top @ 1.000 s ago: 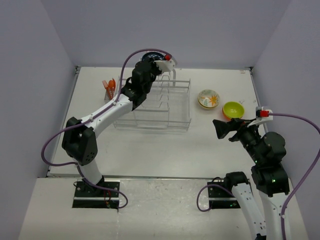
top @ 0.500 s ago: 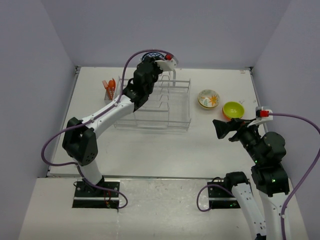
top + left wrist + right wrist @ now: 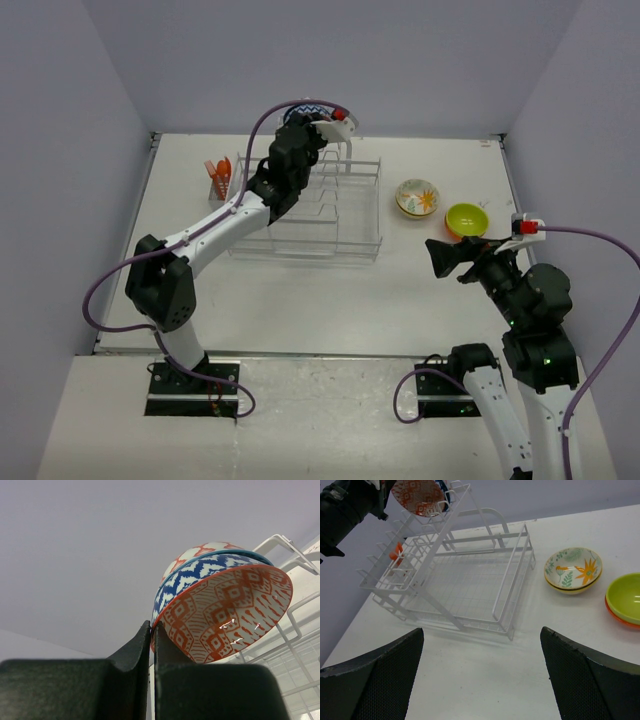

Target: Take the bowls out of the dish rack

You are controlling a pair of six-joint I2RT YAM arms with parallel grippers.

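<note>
My left gripper (image 3: 312, 127) is shut on the rim of the dark blue bowl (image 3: 300, 113), held above the far upright section of the white dish rack (image 3: 300, 252). In the left wrist view the gripper (image 3: 152, 630) pinches that bowl (image 3: 220, 610), blue-and-white outside and orange-patterned inside. It also shows in the right wrist view (image 3: 418, 496). The cream floral bowl (image 3: 417, 197) and the yellow-green bowl (image 3: 466, 220) sit on the table right of the rack. The yellow-green bowl (image 3: 625, 597) rests in the orange-red bowl (image 3: 620, 618). My right gripper (image 3: 440, 258) is open and empty.
A small cup with orange utensils (image 3: 219, 180) stands left of the rack. The rack's basket (image 3: 512, 577) holds no bowls that I can see. Walls close in the table on the left, far and right sides.
My left gripper with the blue bowl has shifted slightly to the right over the rack's upright section. The right arm has not moved.
</note>
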